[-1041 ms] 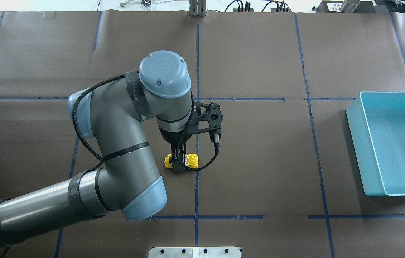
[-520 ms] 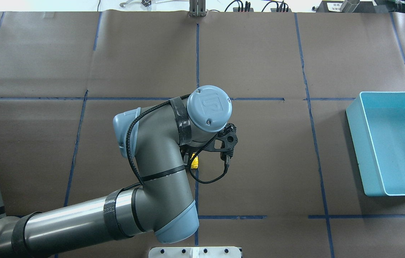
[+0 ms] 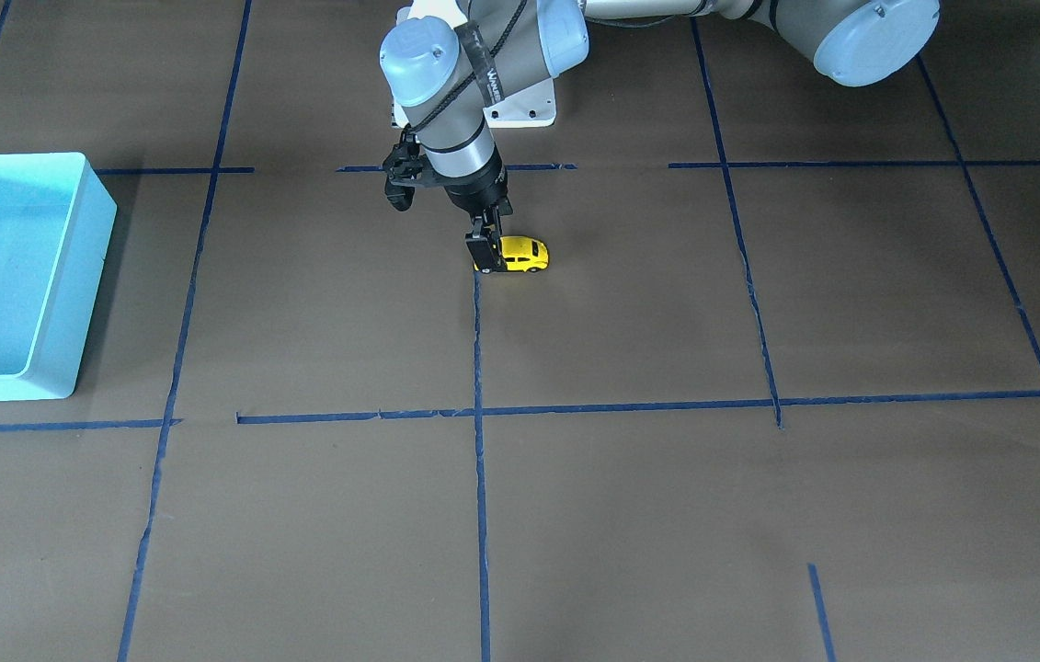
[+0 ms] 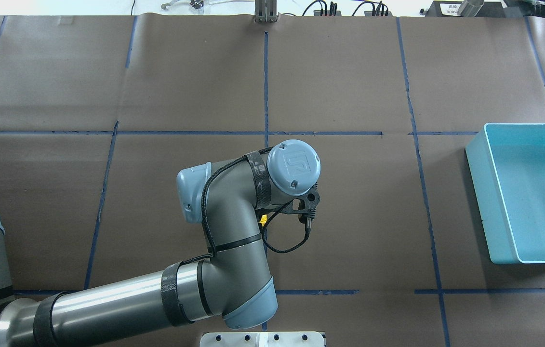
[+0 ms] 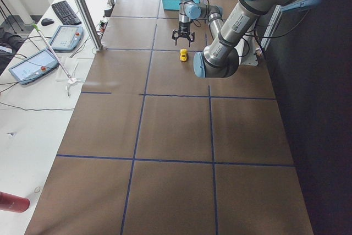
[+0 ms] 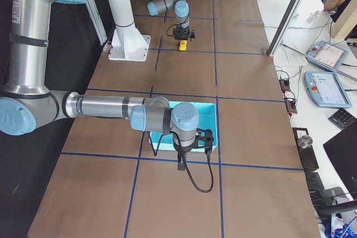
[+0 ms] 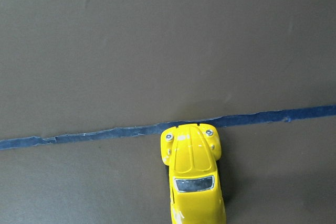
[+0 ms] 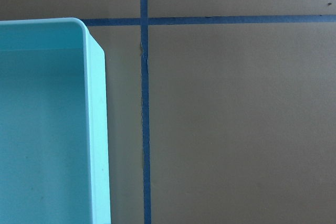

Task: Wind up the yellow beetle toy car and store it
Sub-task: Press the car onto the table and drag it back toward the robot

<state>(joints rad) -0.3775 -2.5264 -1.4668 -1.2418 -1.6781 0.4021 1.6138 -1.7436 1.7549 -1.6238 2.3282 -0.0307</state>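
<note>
The yellow beetle toy car [image 3: 524, 255] stands on the brown table with one end on a blue tape line. In the left wrist view the car [image 7: 193, 171] fills the bottom centre and no fingers show. From overhead only a sliver of the car [image 4: 263, 220] shows under the left wrist. My left gripper [image 3: 487, 257] points down at the car's end by the line. Its near finger [image 3: 486, 248] covers that end and hides the far finger, but the gripper is open and does not grip the car. My right gripper [image 6: 189, 146] hangs over the corner of the light blue bin [image 6: 209, 110]; I cannot tell its state.
The light blue bin [image 4: 479, 193] sits at the table's right edge, and its rim [image 8: 97, 129] fills the left of the right wrist view. Blue tape lines cross the brown paper. The left arm's elbow [image 4: 243, 308] lies low over the near table edge.
The left arm's wrist has swung right and toward the robot, covering most of the car from overhead. The gripper went from the car's middle toward its end by the line. The car stayed put.
</note>
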